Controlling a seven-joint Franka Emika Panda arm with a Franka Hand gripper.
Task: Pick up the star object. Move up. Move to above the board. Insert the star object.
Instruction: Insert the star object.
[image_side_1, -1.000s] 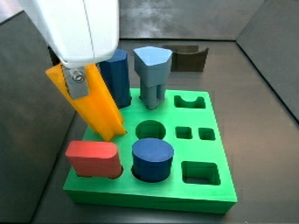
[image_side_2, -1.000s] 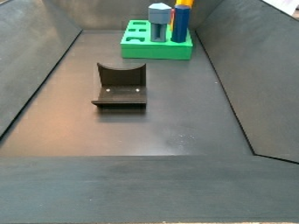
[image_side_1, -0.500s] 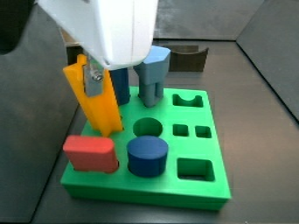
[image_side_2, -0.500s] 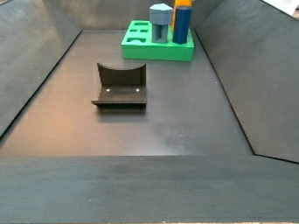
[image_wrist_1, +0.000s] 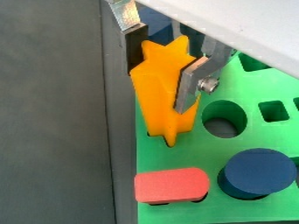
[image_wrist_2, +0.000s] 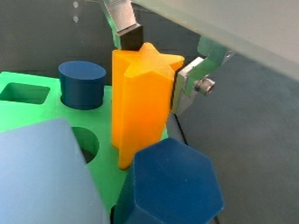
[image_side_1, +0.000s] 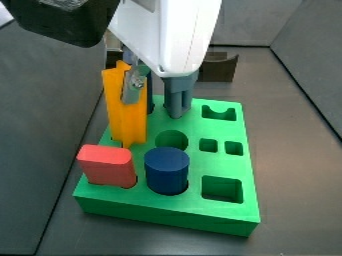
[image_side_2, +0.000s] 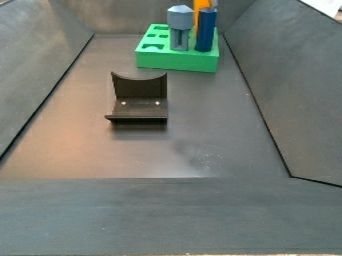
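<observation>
Two silver finger plates of the gripper (image_wrist_1: 163, 63) press against opposite sides of the star object (image_wrist_1: 162, 94), an orange-yellow ridged prism held upright, its lower end at the near-left part of the board (image_wrist_1: 263, 131). In a side view the gripper (image_side_1: 134, 82) sits upper centre of the frame, with the star object (image_side_1: 126, 108) standing on the left edge of the green board (image_side_1: 201, 205). A red block (image_side_1: 106, 166) and a dark blue cylinder (image_side_1: 167, 170) stand in the board's front row; a grey-blue peg (image_side_1: 178, 92) rises behind the prism. In a wrist view a blue hexagonal column (image_wrist_2: 170, 187) fills the lower frame just beside the star object (image_wrist_2: 140, 101). In a side view the board (image_side_2: 178, 52) lies at upper centre, well apart from the dark brown arch block (image_side_2: 136, 97) at centre left.
</observation>
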